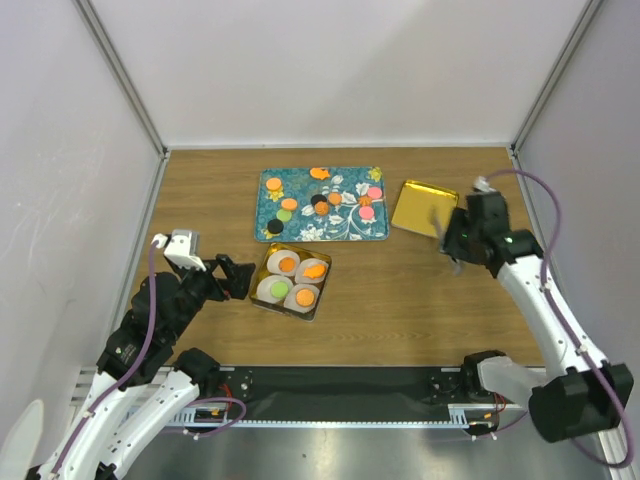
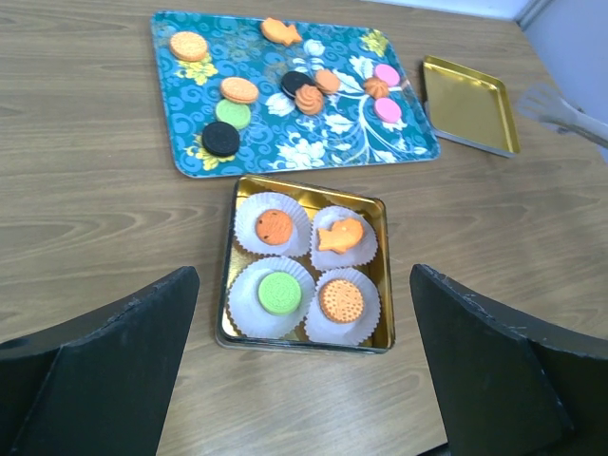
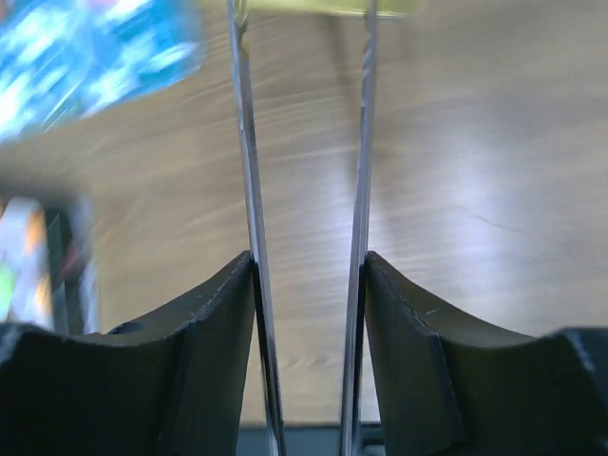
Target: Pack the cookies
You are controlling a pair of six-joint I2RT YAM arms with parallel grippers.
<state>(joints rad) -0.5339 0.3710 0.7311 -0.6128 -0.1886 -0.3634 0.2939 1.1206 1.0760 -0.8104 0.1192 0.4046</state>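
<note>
Several cookies [image 1: 322, 200] lie loose on the teal flowered tray [image 1: 300, 225], orange, green, pink and dark brown. The gold box [image 1: 262, 300] holds cookies [image 2: 279, 293] in white paper cups: three orange, one green. My left gripper [image 1: 238, 279] hangs open just left of the box; in the left wrist view the left gripper [image 2: 302, 356] has its fingers wide apart, nothing between them. My right gripper [image 1: 457, 245] is shut on metal tongs [image 1: 440, 224]; the tongs [image 3: 249, 190] run forward as two thin blades, apart at the tips with nothing between them, near the gold lid.
The gold lid [image 1: 424, 207] lies open side up, right of the tray. White walls enclose the table on the left, back and right. A black rail with the arm bases runs along the near edge.
</note>
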